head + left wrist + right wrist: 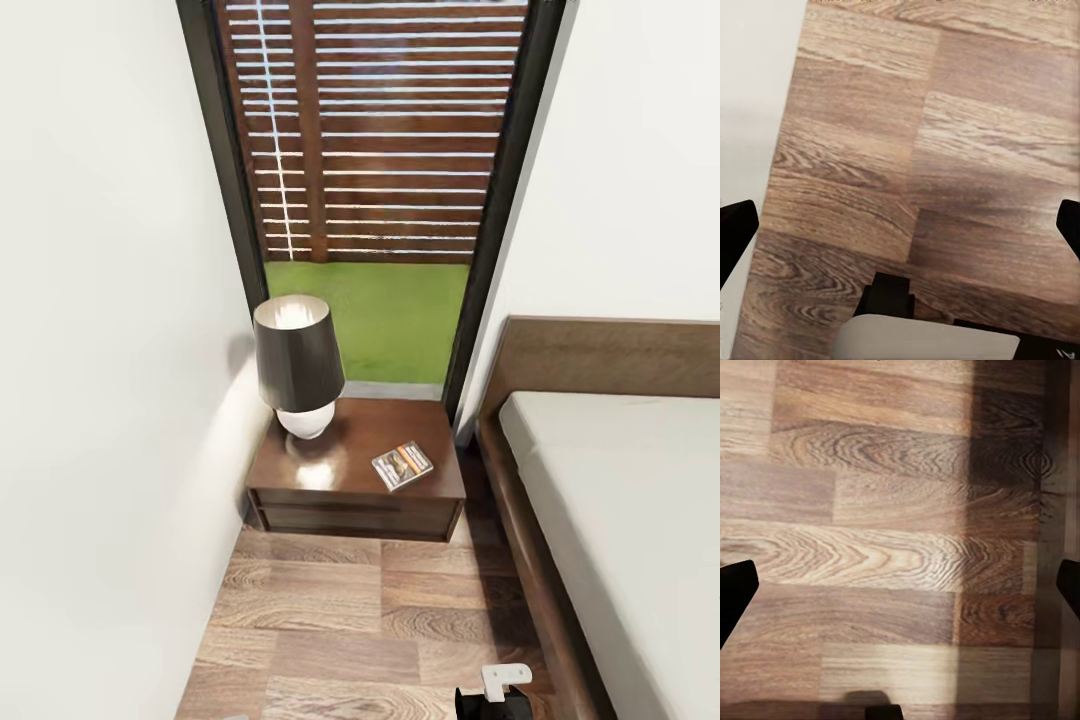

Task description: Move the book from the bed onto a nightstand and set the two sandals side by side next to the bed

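Note:
The book (402, 465), a small paperback with an orange band, lies flat on the right half of the dark-brown nightstand (355, 515), beside the lamp. The bed (630, 500), with its light-grey mattress and dark wooden frame, runs along the right side of the head view. The sandals are out of view. My left gripper (900, 232) hangs open over bare wood-plank floor, its dark fingertips (736, 232) far apart. My right gripper (900, 592) is also open above the floor, with nothing between its fingertips (735, 592).
A lamp (297, 365) with a dark shade and white base stands on the nightstand's left half. A tall dark-framed window (380, 150) is behind it. A white wall (100, 400) closes the left side. A narrow strip of plank floor (350, 620) lies between wall and bed frame (520, 540).

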`<state>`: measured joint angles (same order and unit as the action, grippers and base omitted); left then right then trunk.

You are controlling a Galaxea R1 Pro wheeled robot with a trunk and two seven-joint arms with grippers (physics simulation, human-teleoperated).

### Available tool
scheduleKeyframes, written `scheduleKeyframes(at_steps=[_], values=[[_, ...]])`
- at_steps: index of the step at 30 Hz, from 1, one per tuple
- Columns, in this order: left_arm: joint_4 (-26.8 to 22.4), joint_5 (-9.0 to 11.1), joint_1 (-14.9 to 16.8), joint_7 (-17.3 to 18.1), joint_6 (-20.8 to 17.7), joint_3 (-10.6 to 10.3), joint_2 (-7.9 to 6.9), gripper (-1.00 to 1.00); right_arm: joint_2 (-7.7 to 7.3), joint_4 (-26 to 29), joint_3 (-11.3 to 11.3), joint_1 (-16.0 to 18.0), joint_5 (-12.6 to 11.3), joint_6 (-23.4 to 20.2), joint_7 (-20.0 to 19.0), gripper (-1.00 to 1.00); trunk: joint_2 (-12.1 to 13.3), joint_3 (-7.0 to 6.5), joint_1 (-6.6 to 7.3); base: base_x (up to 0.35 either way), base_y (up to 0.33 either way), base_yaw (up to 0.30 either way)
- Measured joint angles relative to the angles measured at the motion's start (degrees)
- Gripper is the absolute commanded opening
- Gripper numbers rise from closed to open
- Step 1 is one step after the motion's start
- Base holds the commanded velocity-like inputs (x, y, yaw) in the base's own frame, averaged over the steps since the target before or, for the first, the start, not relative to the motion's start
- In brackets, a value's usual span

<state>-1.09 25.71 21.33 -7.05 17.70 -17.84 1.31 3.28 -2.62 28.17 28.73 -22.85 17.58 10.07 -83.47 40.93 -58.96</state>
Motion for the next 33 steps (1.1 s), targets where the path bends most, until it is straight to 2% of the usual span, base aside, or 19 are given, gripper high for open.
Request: scheduleKeyframes(at_steps=[9, 23, 33], values=[[0.0, -0.19, -0.38, 0.32, -0.04, -0.1, 0.29, 1.0, 0.0, 0.04, 0.0, 0.0, 0.0, 0.0, 0.0, 1.0, 3.61, -1.62, 1.98, 0.0, 0.0, 0.0], [-0.03, -0.13, -0.77, 0.34, -0.05, -0.05, -0.05, 1.0, 0.0, 0.02, 0.0, -0.01, 0.0, 0.0, 0.0, 1.0, 9.23, -4.13, 5.05, 0.0, 0.0, 0.0], [-0.14, -0.11, -1.85, -0.21, 0.04, -0.04, -0.87, 1.0, 0.0, 0.03, 0.0, -0.03, 0.0, 0.0, 0.0, 1.0, 9.24, -4.14, 5.06, 0.0, 0.0, 0.0]])
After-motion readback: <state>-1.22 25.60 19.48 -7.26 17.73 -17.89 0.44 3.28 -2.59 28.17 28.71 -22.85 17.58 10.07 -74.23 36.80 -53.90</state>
